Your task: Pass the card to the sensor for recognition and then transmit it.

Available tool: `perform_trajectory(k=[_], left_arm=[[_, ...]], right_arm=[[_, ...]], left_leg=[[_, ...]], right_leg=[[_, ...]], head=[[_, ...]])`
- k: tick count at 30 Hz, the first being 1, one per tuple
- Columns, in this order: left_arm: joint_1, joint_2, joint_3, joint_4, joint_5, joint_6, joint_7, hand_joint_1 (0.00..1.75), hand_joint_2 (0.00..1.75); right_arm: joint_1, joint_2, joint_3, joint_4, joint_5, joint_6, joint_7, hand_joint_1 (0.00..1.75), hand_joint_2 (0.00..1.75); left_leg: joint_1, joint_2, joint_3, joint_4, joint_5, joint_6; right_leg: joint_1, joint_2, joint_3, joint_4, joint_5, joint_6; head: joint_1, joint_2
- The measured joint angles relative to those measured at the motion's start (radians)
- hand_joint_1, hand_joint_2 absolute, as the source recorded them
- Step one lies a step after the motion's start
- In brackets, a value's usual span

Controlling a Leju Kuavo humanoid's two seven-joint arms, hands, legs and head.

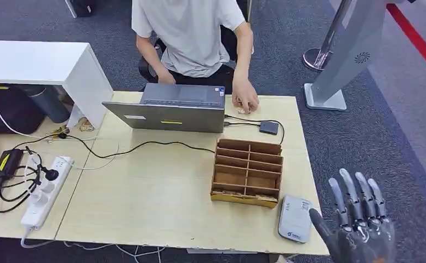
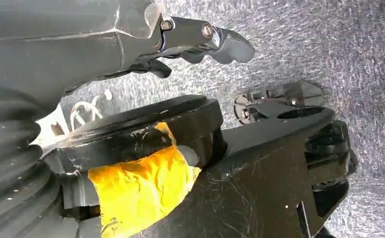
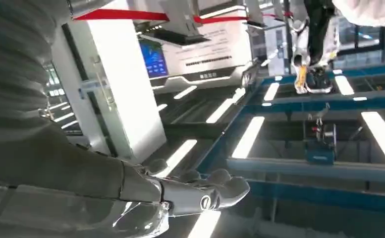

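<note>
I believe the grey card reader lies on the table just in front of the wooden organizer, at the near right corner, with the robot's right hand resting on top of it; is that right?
Not quite. In the head view the right hand is raised beside the table's near right corner, fingers spread upward, touching nothing. The grey card reader does lie on the table just in front of the wooden organizer.

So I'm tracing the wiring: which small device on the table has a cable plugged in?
The dark square device behind the wooden organizer; the grey one at the front edge has none.

Bright, even indoor light with soft shadows on the table. The right wrist view shows glaring ceiling lights, slightly blurred.
</note>
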Motion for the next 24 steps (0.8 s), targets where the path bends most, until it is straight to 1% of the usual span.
perform_trajectory(k=[2, 3, 5, 7, 9, 10, 12, 14, 18, 24], left_arm=[[-0.001, 0.0, 0.0, 0.0, 0.005, -0.001, 0.0, 0.0, 1.75], [-0.001, 0.0, 0.0, 0.0, 0.005, -0.005, 0.0, 0.0, 1.75], [-0.002, 0.0, 0.0, 0.0, 0.003, -0.008, 0.0, 0.0, 1.75], [-0.002, 0.0, 0.0, 0.0, 0.001, -0.01, 0.0, 0.0, 1.75], [-0.002, 0.0, 0.0, 0.0, -0.001, -0.011, 0.0, 0.0, 1.75], [-0.002, 0.0, 0.0, 0.0, -0.003, -0.012, 0.0, 0.0, 1.75], [-0.002, 0.0, 0.0, 0.0, -0.007, -0.015, 0.0, 0.0, 1.75], [-0.003, 0.0, 0.0, 0.0, -0.014, -0.016, 0.0, 0.0, 1.75], [-0.003, 0.0, 0.0, 0.0, -0.022, -0.017, 0.002, 0.0, 1.75], [-0.002, 0.0, 0.0, 0.0, -0.023, -0.017, 0.003, 0.0, 1.75]], right_arm=[[0.005, -0.039, 0.031, 0.01, 0.001, 0.001, 0.061, 0.0, 1.75], [0.003, -0.069, 0.054, 0.026, -0.005, 0.007, 0.104, 0.0, 1.75], [-0.013, -0.138, 0.13, 0.078, -0.038, 0.037, 0.194, 0.0, 1.75], [-0.031, -0.183, 0.196, 0.118, -0.055, 0.039, 0.238, 0.0, 1.75], [-0.05, -0.225, 0.256, 0.156, -0.067, 0.046, 0.256, 0.0, 1.75], [-0.057, -0.243, 0.278, 0.168, -0.084, 0.066, 0.265, 0.0, 1.75], [-0.085, -0.267, 0.324, 0.201, -0.13, 0.108, 0.276, 0.0, 1.75], [-0.116, -0.28, 0.373, 0.252, -0.169, 0.122, 0.282, 0.0, 1.75], [-0.166, -0.282, 0.451, 0.332, -0.193, 0.116, 0.282, 0.0, 1.75], [-0.195, -0.282, 0.496, 0.382, -0.196, 0.115, 0.282, 0.0, 1.75]], left_leg=[[0.0, 0.0, 0.0, 0.0, 0.0, 0.0], [0.0, 0.0, 0.0, 0.0, 0.0, 0.0], [0.0, 0.001, 0.0, 0.0, 0.0, 0.0], [0.0, 0.001, 0.0, 0.0, 0.0, 0.0], [0.0, 0.001, 0.001, 0.0, 0.0, 0.0], [0.0, 0.001, 0.0, 0.0, 0.0, 0.0], [0.0, 0.002, 0.001, 0.0, 0.0, 0.0], [0.0, 0.002, 0.001, 0.0, 0.0, 0.0], [0.0, 0.002, 0.001, 0.0, 0.0, 0.0], [0.0, 0.002, 0.001, 0.0, 0.0, 0.0]], right_leg=[[0.0, 0.0, 0.0, 0.0, 0.0, 0.0], [0.0, 0.0, 0.0, 0.0, 0.0, 0.0], [0.0, 0.001, 0.0, 0.0, 0.0, 0.0], [0.0, 0.001, 0.0, 0.0, 0.0, 0.0], [0.0, 0.001, 0.001, 0.0, 0.0, 0.001], [0.0, 0.001, 0.001, 0.0, 0.0, 0.001], [0.0, 0.002, 0.0, 0.0, 0.001, 0.0], [0.0, 0.002, 0.0, 0.0, 0.001, 0.0], [0.0, 0.002, 0.0, 0.0, 0.001, 0.0], [0.0, 0.002, 0.0, 0.0, 0.001, 0.0]], head=[[0.0, 0.0], [0.0, 0.0], [0.001, 0.0], [0.001, 0.0], [0.0, 0.0], [0.0, 0.0], [0.0, 0.0], [0.0, 0.0], [0.0, 0.0], [0.0, 0.0]])
